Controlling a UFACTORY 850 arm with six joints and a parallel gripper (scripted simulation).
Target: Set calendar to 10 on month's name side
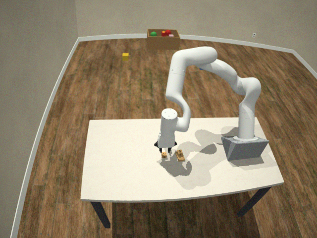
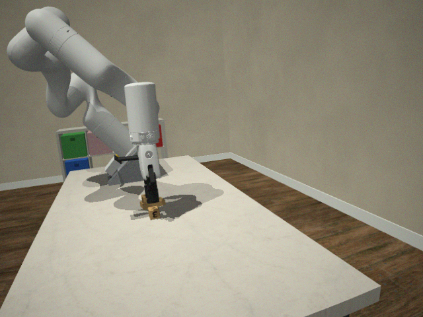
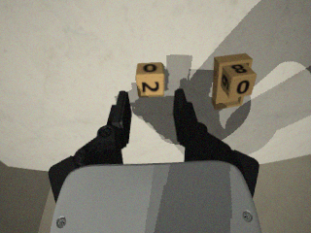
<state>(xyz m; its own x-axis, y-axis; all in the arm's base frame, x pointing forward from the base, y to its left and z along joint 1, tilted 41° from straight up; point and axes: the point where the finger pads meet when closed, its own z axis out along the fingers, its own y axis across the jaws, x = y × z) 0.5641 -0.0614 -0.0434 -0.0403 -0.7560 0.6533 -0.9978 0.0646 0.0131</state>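
Observation:
A loose wooden cube [image 1: 164, 154] [image 2: 154, 213] [image 3: 151, 80] lies on the white table [image 1: 128, 166], outside the tray. It shows a 2 in the wrist view and a 3 in the exterior view. Just to its right stands the small wooden tray [image 1: 182, 158] [image 2: 145, 205] with the second cube [image 1: 180, 152] [image 3: 233, 81] in it, showing 0 and 8 in the wrist view. My gripper [image 1: 165, 148] [image 2: 151, 194] [image 3: 152, 101] points straight down, a little above the loose cube. Its fingers are half apart with nothing between them.
The arm's grey base [image 1: 243, 148] stands on the right of the table. On the floor behind are a brown box of toys [image 1: 163, 38] and a yellow block [image 1: 125, 56]. A shelf with coloured bins [image 2: 73, 150] stands by the wall.

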